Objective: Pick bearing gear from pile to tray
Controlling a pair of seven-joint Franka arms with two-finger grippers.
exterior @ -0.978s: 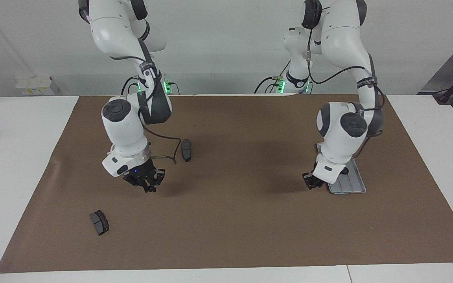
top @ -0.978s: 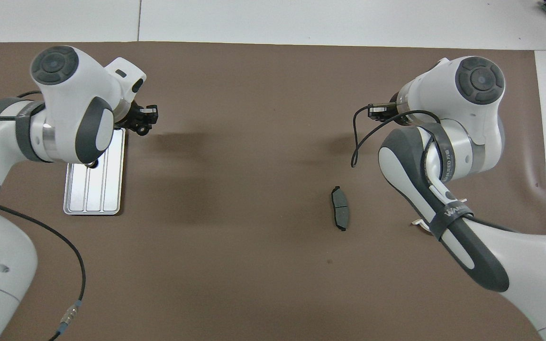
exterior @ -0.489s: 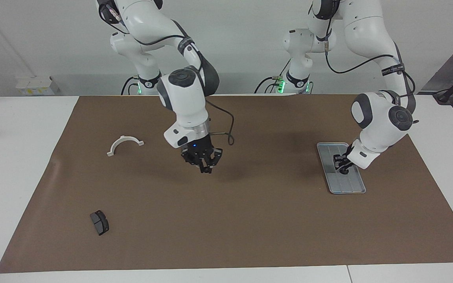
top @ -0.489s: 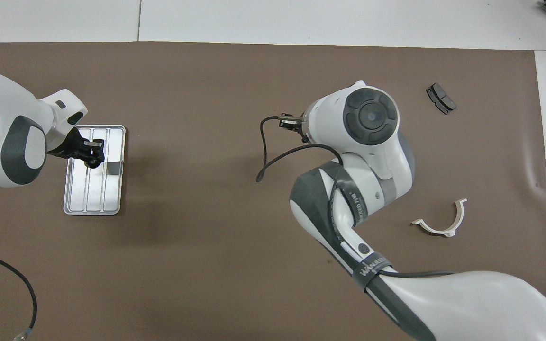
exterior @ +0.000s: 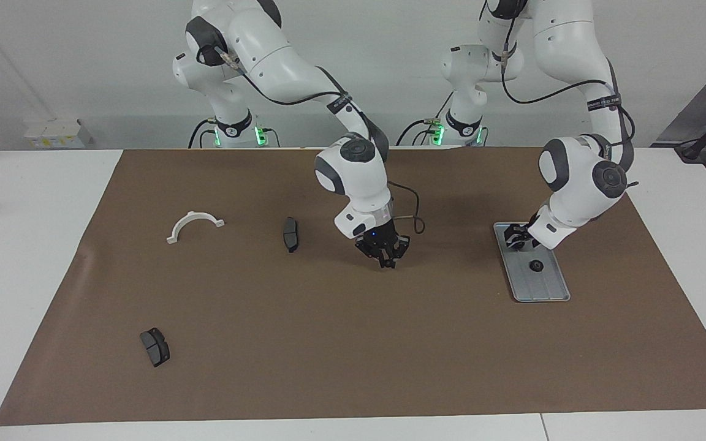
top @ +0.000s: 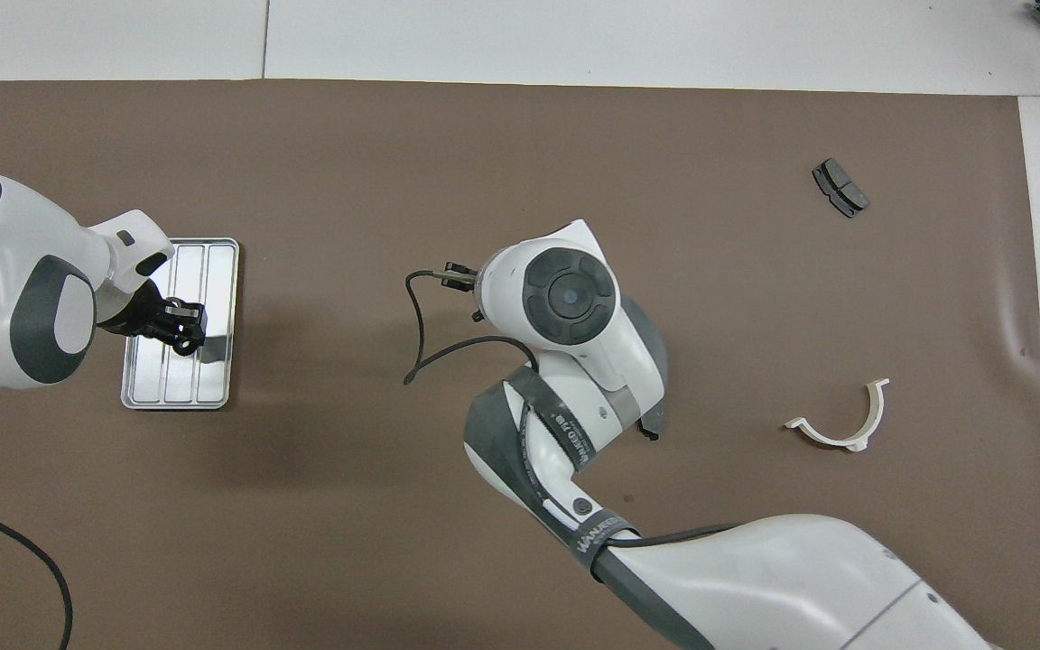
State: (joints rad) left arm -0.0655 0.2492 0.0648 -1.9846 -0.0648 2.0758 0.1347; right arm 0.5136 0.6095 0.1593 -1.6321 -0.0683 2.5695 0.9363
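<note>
On the metal tray (exterior: 550,288), toward the left arm's end of the tabletop (exterior: 22,257), one small black bearing gear (exterior: 536,266) lies flat on the ridged floor. In the facing view it sits at about five o'clock from the left gripper (exterior: 515,237), which hangs over the tray end nearer the robots, apart from the gear. Whether that gripper is open or closed I cannot tell. The right gripper (exterior: 382,254) hangs low over bare brown mat (exterior: 390,355) mid-table, and I cannot tell its state or whether it carries anything. At nine o'clock from it lie a dark brake pad (exterior: 290,234) and a white half-ring bracket (exterior: 195,222); a second brake pad (exterior: 155,346) rests at about eight o'clock. No other gear shows among these parts.

The gear looks light, hard and stiff, so it should bear a firm pinch. Being tiny, round and probably smooth, it could roll or squirt out of a loose hold. The surest grip is likely from straight above, fingers closing across its diameter
</note>
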